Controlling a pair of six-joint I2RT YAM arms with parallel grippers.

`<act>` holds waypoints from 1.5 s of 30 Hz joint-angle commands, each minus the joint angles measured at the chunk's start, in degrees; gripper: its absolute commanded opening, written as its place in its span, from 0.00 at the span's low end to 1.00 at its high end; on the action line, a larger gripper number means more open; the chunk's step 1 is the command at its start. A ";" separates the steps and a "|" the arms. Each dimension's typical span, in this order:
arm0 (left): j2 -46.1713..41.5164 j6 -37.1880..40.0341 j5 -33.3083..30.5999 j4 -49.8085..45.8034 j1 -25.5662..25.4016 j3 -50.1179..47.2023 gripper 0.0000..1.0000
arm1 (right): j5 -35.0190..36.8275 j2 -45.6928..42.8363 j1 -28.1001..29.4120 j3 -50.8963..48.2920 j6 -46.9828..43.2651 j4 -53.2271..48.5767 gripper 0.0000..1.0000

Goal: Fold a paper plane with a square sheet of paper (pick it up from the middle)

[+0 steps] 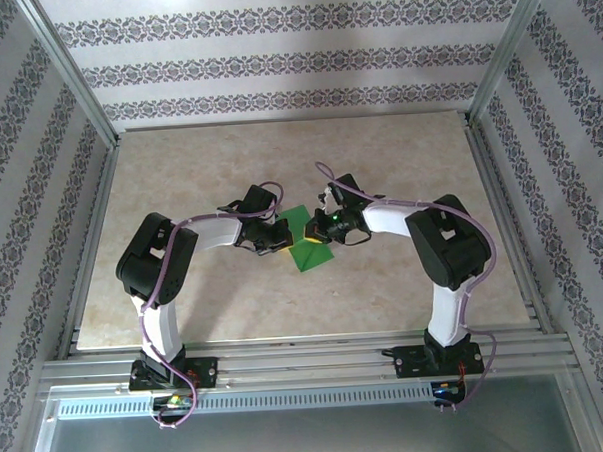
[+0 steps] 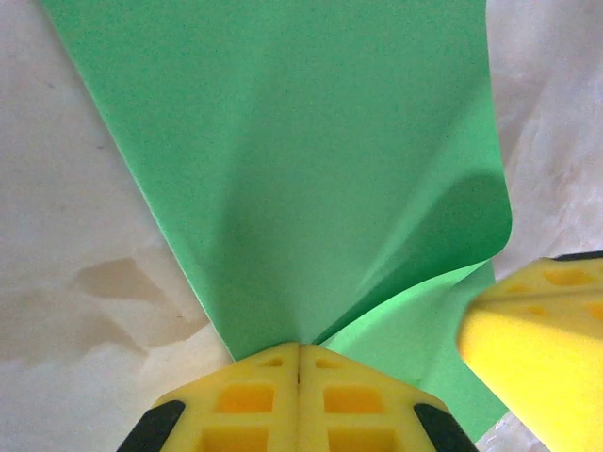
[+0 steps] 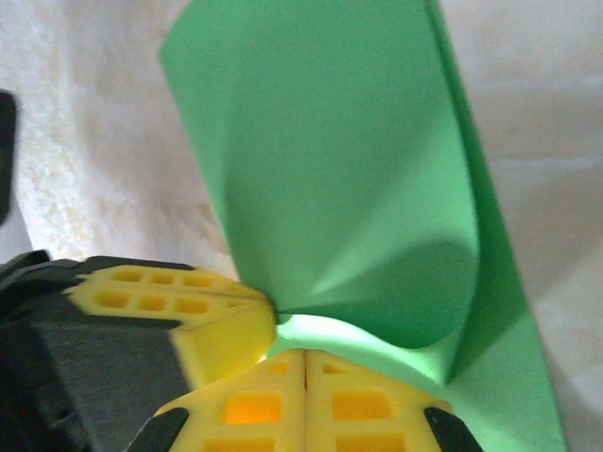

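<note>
The square sheet of paper [image 1: 311, 252] lies near the middle of the desk [image 1: 409, 171], well apart from all four edges, with the two arms reaching in toward it from either side. It is bright green and no longer flat. One part rests on the desk surface, while another part rises and curls over in a soft, rounded bend.

The left pincer [image 1: 279, 237] sits at the sheet's left side. In the left wrist view its yellow fingers [image 2: 245, 400] are pressed together with no gap between them. The paper [image 2: 301, 169] narrows down into the seam where they meet, so this pincer is closed on the sheet. From that pinch the paper fans out and away, and its right-hand edge rolls over a lower layer.

The right pincer [image 1: 320, 227] sits just beside the left one. In the right wrist view its yellow fingers [image 3: 358, 405] are also pressed flat against each other. The pale lower layer of the paper [image 3: 339, 169] runs right into their tips, so this pincer is closed on the sheet as well. The left pincer's yellow and black tip reaches the same spot from the left, and the two pincers are almost touching there.
</note>
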 commanded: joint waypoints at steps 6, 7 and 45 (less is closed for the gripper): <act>3.73 1.73 -5.83 -9.20 -0.66 -1.95 0.00 | 2.82 3.93 -1.48 2.14 0.29 -0.93 0.03; 3.73 1.83 -5.97 -9.37 -0.62 -1.88 0.00 | 3.33 3.84 -1.83 1.95 0.71 -0.66 0.03; 7.07 15.35 -5.09 -14.55 -0.63 6.24 0.00 | 2.17 2.60 -0.31 -1.36 3.36 2.29 0.03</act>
